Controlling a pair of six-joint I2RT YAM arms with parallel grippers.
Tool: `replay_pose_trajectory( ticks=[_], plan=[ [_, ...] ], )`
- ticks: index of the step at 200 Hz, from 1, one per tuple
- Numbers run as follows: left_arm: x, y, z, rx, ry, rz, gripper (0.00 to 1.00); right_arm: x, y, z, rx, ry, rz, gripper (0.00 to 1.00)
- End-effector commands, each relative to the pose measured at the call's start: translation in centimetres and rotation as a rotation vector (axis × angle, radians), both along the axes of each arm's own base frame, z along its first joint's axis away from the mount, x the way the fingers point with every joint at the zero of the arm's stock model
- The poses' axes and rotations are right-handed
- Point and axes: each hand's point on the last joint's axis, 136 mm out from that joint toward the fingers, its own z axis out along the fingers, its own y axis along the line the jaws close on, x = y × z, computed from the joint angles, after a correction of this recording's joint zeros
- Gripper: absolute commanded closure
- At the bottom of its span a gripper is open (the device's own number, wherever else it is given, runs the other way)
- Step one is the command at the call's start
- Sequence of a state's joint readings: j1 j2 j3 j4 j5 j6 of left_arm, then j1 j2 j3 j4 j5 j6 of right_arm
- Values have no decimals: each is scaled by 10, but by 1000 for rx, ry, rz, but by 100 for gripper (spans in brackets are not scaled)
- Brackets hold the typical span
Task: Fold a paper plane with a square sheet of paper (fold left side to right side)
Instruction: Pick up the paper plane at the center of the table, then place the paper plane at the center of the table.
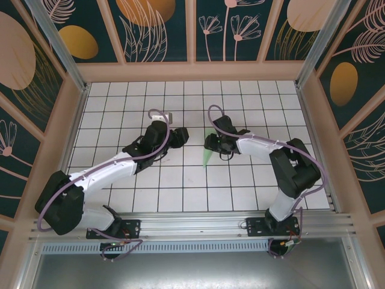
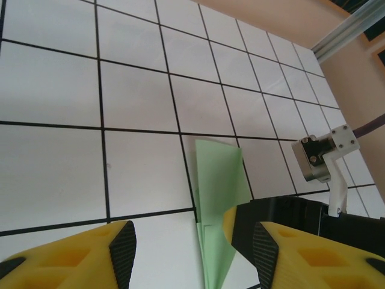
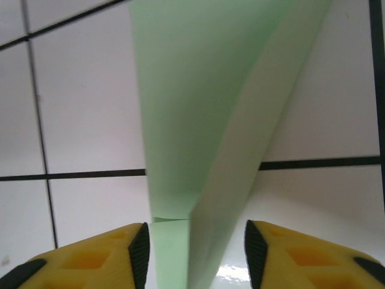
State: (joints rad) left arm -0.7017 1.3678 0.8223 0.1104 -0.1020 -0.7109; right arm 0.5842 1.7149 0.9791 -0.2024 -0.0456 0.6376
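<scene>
Paper plane down on the surface, a narrow mint dart between the two grippers, both let go.

Right gripper sits right over it, jaws spread either side of the folded strip, one flap standing up off the crease between them. No pinch that I can see, so released. Left gripper is spread too, with nothing in it. The plane lies just ahead of it, over toward its right finger. My guess is the right gripper is closing to pinch the raised flap while the left stays clear. The folding looks far along, but the paper is not lying flat yet. Surface is white tile with black grid lines. Tan wood frame round it, dark teal wall panels with leaf and flower prints, metal rail at the near edge.
</scene>
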Motion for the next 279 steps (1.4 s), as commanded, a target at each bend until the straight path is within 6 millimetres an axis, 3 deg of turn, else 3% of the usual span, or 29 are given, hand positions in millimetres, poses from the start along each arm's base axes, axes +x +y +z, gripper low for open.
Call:
replay_pose_trajectory(
  ticks=[1, 35, 82, 96, 107, 133, 145, 163, 175, 215, 245, 279],
  plan=[
    [2, 11, 9, -6, -31, 50, 44, 3, -4, 1, -29, -1, -31, 66],
    [3, 19, 15, 10, -52, 82, 42, 3, 9, 27, 13, -64, 28, 100],
    [2, 45, 31, 13, -109, 183, 37, -26, 59, 71, 327, -88, 266, 100],
    [0, 50, 36, 8, -126, 203, 36, -39, 65, 65, 400, -54, 292, 100],
    [0, 52, 39, 4, -135, 206, 35, -47, 63, 49, 419, -14, 286, 100],
    [-1, 52, 37, 11, -130, 203, 34, -53, 44, 6, 394, 66, 232, 100],
    [-1, 50, 36, 9, -123, 195, 34, -53, 34, -4, 367, 76, 204, 100],
    [0, 47, 32, 7, -110, 183, 33, -54, 23, -11, 304, 73, 181, 90],
    [0, 45, 32, 9, -107, 177, 32, -54, 17, -10, 274, 65, 172, 79],
    [1, 45, 34, 12, -114, 178, 27, -51, -4, 19, 173, -13, 143, 54],
    [0, 51, 40, 12, -136, 195, 20, -54, -19, 43, 70, -48, 148, 50],
    [-4, 59, 45, -6, -162, 219, 15, -75, 4, 46, -8, -4, 255, 50]
  ],
)
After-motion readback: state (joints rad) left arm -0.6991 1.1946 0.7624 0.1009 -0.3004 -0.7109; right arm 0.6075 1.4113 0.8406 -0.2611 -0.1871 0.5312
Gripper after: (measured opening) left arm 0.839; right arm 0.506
